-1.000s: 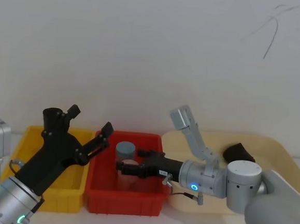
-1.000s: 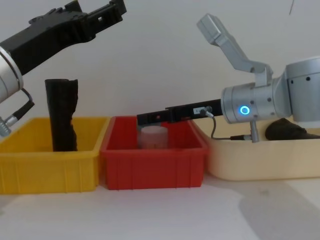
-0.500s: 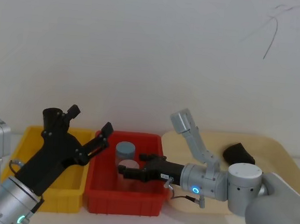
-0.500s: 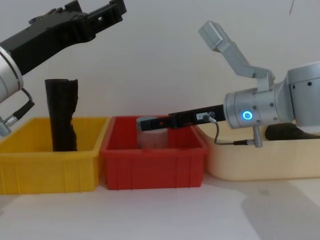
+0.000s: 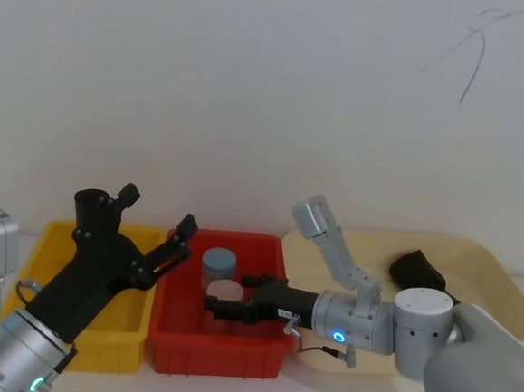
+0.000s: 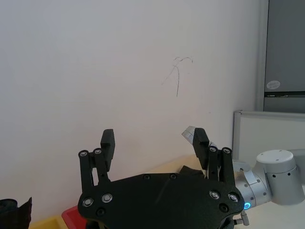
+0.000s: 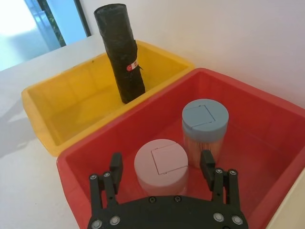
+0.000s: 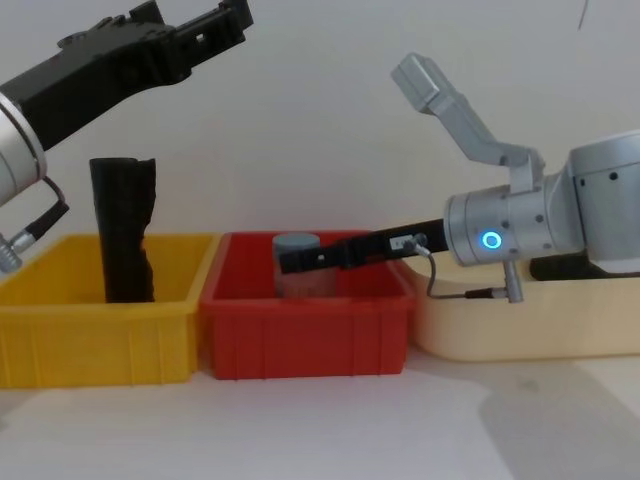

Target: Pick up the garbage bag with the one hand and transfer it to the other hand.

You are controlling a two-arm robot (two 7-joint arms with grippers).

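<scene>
A plain white wall with a thin dark crack mark high on its right fills the background, and a pale desk carries three bins in a row. In the left wrist view a grey door or cabinet edge shows at the far side of the room.

On the left stands the yellow bin. The garbage bag, a black crinkly roll with a small white-and-red label band, stands upright in it, its long axis vertical, its base on the bin floor around the middle. Above the yellow bin, raised well clear of the roll, hangs the left hand, its two fingers spread wide and grasping nothing.

In the middle is the red bin, holding a pink-lidded jar and, just beside it, a blue-lidded jar. The right hand reaches low over this bin from the right, its fingers apart on either side of the pink-lidded jar, not closed on it; whether they touch it cannot be told.

On the right lies a cream tray with a dark object in it, behind the silver right arm and its blue ring light.
</scene>
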